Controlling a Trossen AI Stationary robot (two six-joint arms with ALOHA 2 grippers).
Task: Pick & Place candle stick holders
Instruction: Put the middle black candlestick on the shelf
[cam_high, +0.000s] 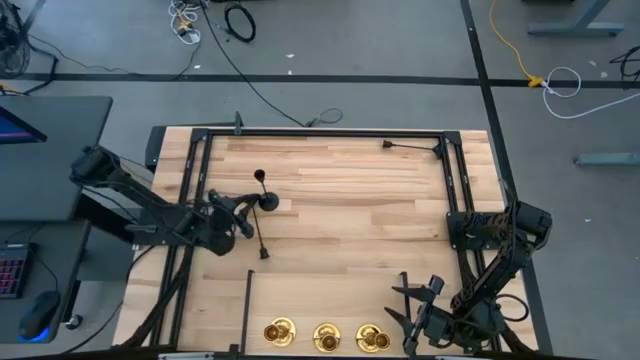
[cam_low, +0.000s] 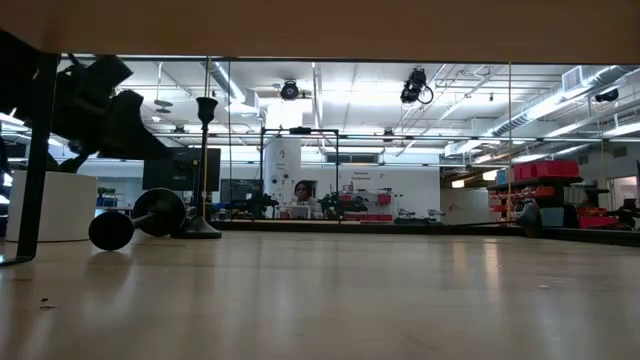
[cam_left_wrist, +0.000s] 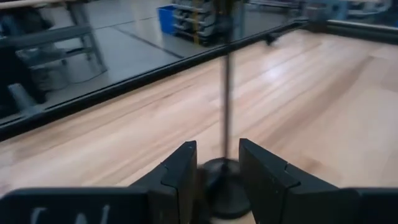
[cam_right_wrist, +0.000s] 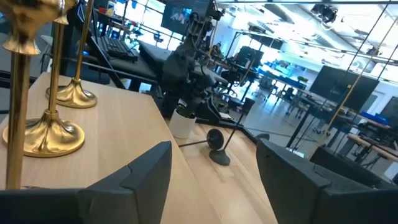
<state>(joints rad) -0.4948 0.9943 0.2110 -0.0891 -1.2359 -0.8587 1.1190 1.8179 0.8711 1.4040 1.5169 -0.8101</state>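
Left pincer (cam_high: 243, 222): positioned over the left-centre of the wooden worktop (cam_high: 350, 220). In the left wrist view its two dark fingers (cam_left_wrist: 180, 177) stand partly apart in front of the round base of an upright black candle stick holder (cam_left_wrist: 225, 177). The base stands on the worktop, beyond and below them.

Black holders: in the high view the upright one stands just off the left pincer's tip. A second black holder (cam_high: 263, 185) lies tipped on the worktop by the far edge, right of centre, and a third (cam_high: 262, 240) lies just beside the upright one toward the front. The low view shows one upright stem (cam_low: 206, 165) with a fallen holder (cam_low: 135, 220) beside it.

Brass holders: three shiny gold candle stick holders (cam_high: 326, 336) stand upright in a row along the front edge (evenly spaced, not touching).

Right pincer (cam_high: 413, 322): resting at the front right corner, just beside the brass row, fingers spread wide with nothing between them.

A small white pot (cam_right_wrist: 183, 124) stands near the left arm.
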